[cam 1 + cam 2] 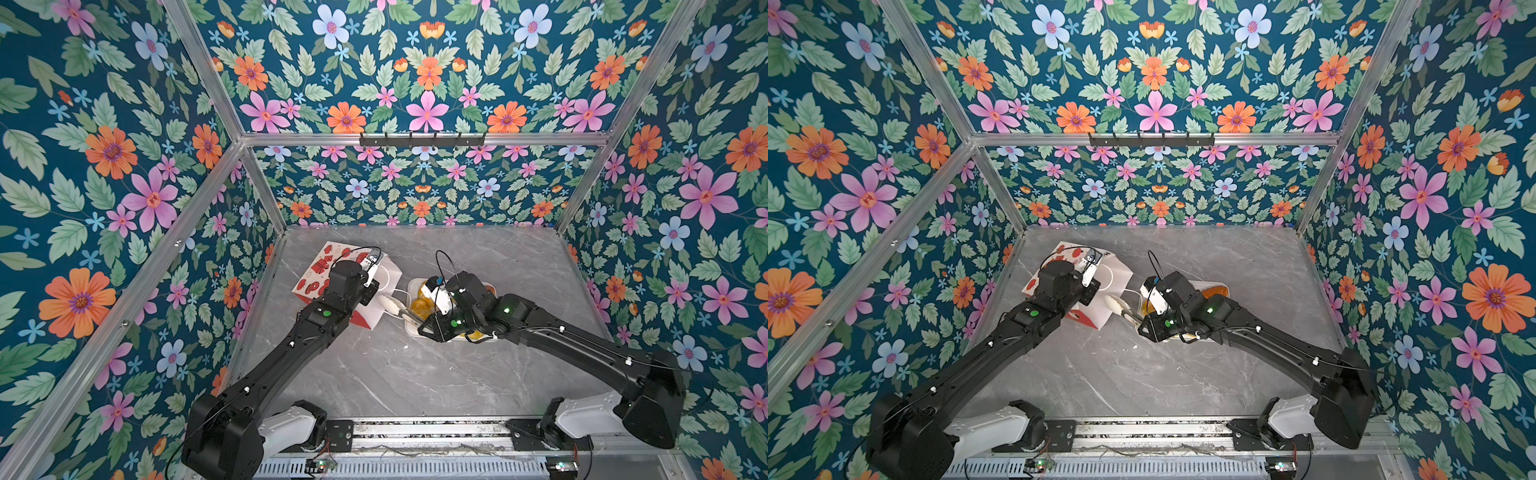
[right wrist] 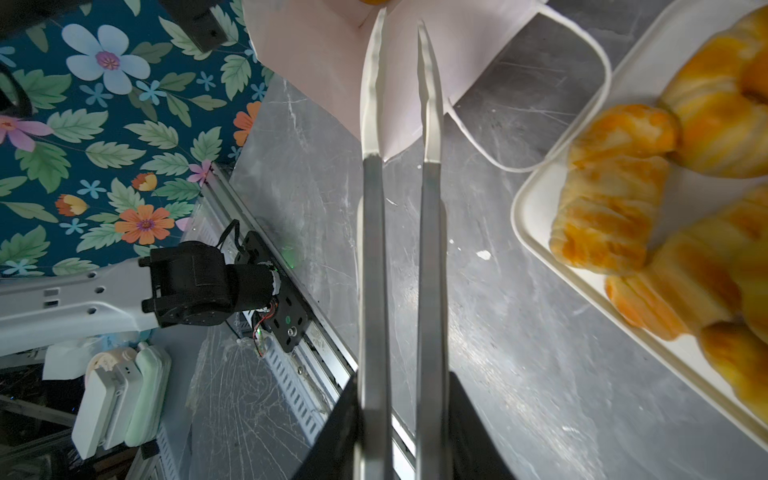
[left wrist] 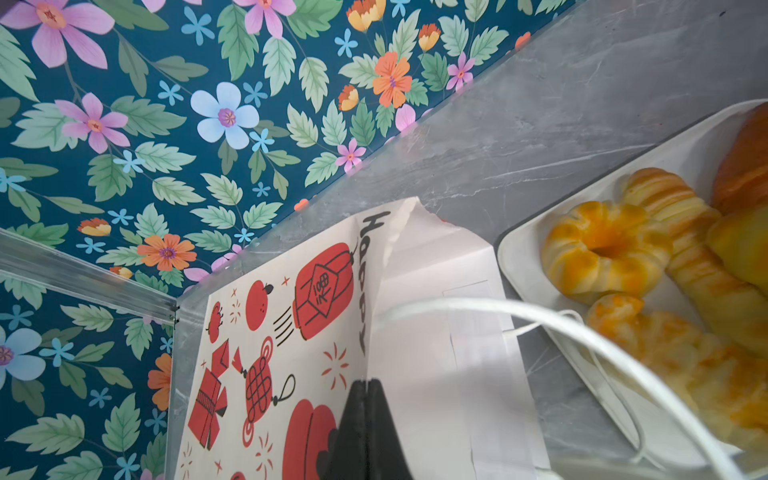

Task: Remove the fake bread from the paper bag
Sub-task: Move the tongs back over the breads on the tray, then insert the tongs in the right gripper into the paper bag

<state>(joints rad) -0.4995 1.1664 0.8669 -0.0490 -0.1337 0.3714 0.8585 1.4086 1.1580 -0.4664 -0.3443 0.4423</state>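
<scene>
The paper bag [image 1: 320,270] lies on its side toward the desk's [image 1: 415,374] far left corner, with its open mouth turned to the white tray [image 2: 536,195] near the desk's middle. The left pincer [image 3: 366,384] is closed, pinching the bag's upper wall at the rim so the mouth stays lifted. A white cord handle [image 3: 582,332] loops loosely out toward the tray.

The right pincer [image 2: 401,415] is clamped on a pair of metal tongs [image 2: 374,249] with white tips. The tong arms stand apart with nothing between them, and the tips sit just at the bag's mouth.

Most of the fake bread [image 3: 602,249] is already out. At least five glossy pieces are piled on the tray, among them a ring, a twisted roll and an orange-brown one. A sliver of orange shows past the tong tips inside the bag, so probably one piece is left to fetch, though the bag's depth is hidden. I judge the task to be near its end, with the tongs entering for another pick.
</scene>
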